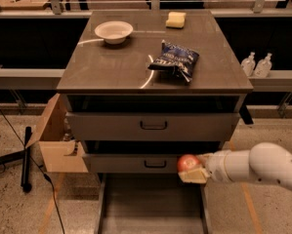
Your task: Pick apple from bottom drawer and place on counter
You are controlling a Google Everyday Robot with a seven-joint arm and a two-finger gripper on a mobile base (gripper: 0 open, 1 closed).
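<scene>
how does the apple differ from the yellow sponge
The apple is round and red-orange; the sponge is a flat yellow block. The apple is held in the end effector over the right edge of the bottom drawer; the sponge lies free at the back of the counter. Both are small.

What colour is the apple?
The apple is red-orange with a paler patch, camera view; the gripper holds it over the bottom drawer.

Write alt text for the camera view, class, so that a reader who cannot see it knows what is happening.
The robot's tool, reaching in from the picture's right, holds a red apple just above the open bottom drawer. On the counter sit a white bowl, a yellow sponge and a dark blue snack bag.
</scene>
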